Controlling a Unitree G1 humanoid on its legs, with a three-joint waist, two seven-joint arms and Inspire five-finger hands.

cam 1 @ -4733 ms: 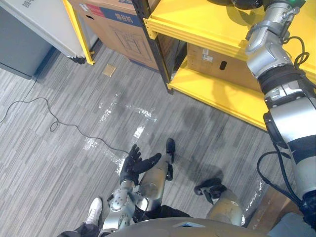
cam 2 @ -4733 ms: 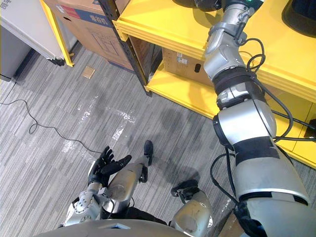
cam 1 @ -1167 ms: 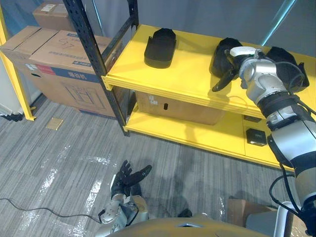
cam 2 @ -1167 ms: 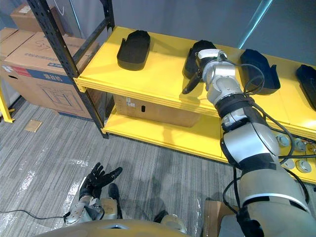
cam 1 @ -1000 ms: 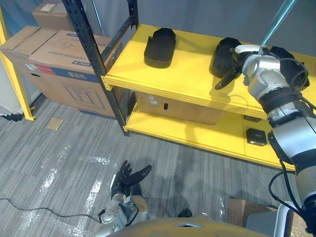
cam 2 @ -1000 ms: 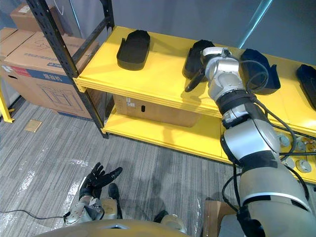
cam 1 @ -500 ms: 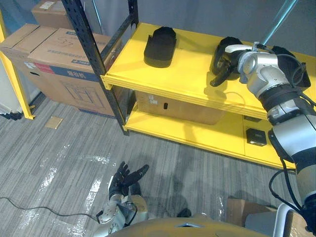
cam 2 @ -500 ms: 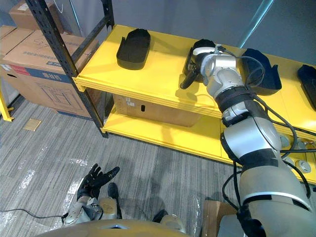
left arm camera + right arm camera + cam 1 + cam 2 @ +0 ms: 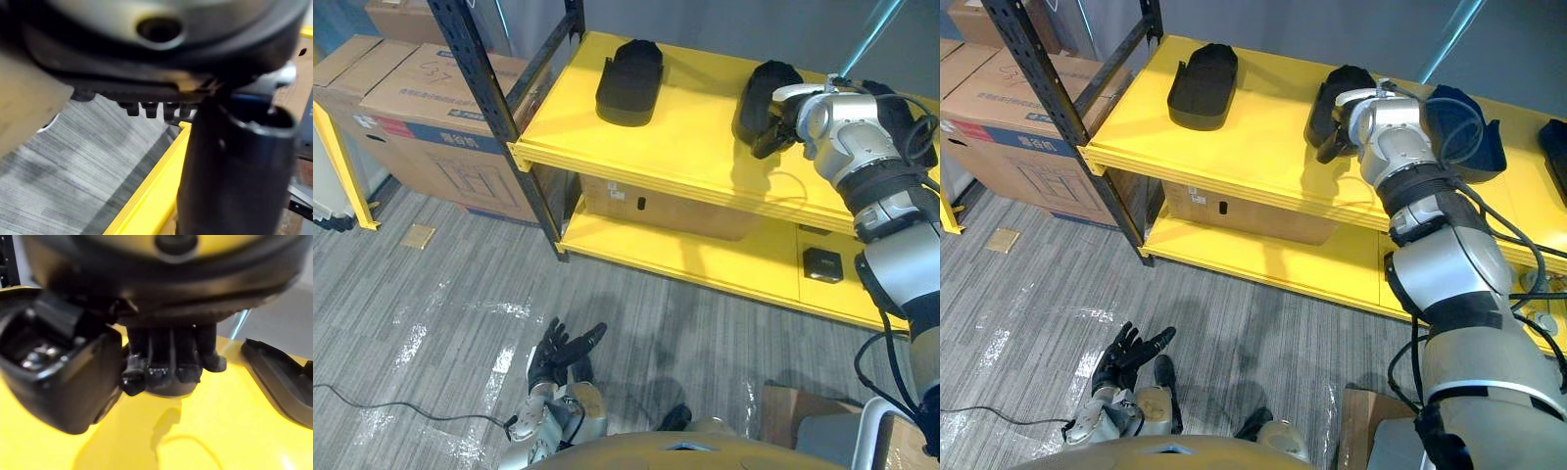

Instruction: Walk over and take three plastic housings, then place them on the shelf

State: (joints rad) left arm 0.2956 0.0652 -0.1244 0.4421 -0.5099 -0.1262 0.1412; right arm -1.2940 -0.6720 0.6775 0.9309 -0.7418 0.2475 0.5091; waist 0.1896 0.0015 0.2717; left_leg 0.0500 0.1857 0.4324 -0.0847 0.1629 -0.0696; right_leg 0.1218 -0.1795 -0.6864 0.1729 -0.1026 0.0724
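Four black plastic housings lie on the yellow shelf (image 9: 636, 137): a left one (image 9: 628, 73), a middle one (image 9: 766, 90), one (image 9: 1464, 122) behind my right forearm and one at the far right. My right hand (image 9: 771, 132) rests at the near edge of the middle housing. Its fingers (image 9: 171, 367) are bent down at the middle housing with nothing inside them. One housing's edge (image 9: 279, 377) lies beside the hand. My left hand (image 9: 560, 350) hangs low over the grey floor, fingers spread and empty.
The rack's black post (image 9: 475, 93) stands at the shelf's left corner, with cardboard boxes (image 9: 421, 108) behind it. A box (image 9: 666, 208) and a small black item (image 9: 822, 264) sit on the lower level. Another carton (image 9: 783, 406) stands on the floor.
My right hand's fingers have begun to close beside the middle housing. The view has shifted a little. My left hand hangs as before.
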